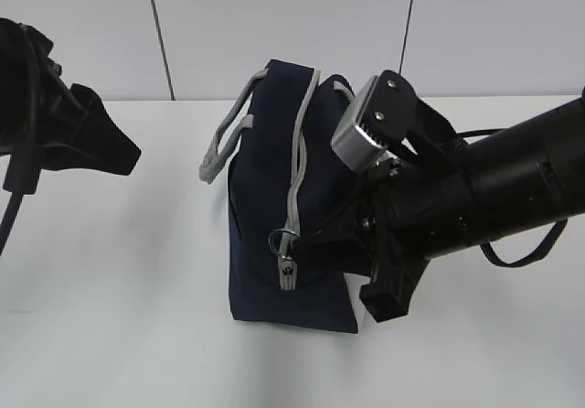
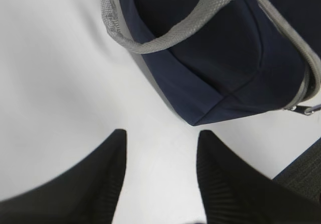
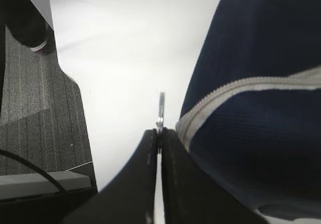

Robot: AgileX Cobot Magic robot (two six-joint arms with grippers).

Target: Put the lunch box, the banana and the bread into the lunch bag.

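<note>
The navy lunch bag (image 1: 265, 188) stands on the white table (image 1: 119, 289) with its grey zipper (image 1: 298, 166) closed along the top. My right gripper (image 1: 297, 248) is at the bag's near end, shut on the zipper's metal ring pull (image 3: 161, 108). In the right wrist view the jaws (image 3: 160, 131) are pressed together on the ring, beside the bag (image 3: 261, 148). My left gripper (image 2: 160, 133) is open and empty, above the table left of the bag (image 2: 225, 68). It also shows in the exterior view (image 1: 128, 156). The lunch box, banana and bread are out of view.
One grey webbing handle hangs off the bag's left side; it shows in the left wrist view (image 2: 165, 40). Dark carpet (image 3: 30, 98) lies beyond the table's edge. A pale panelled wall stands behind the table.
</note>
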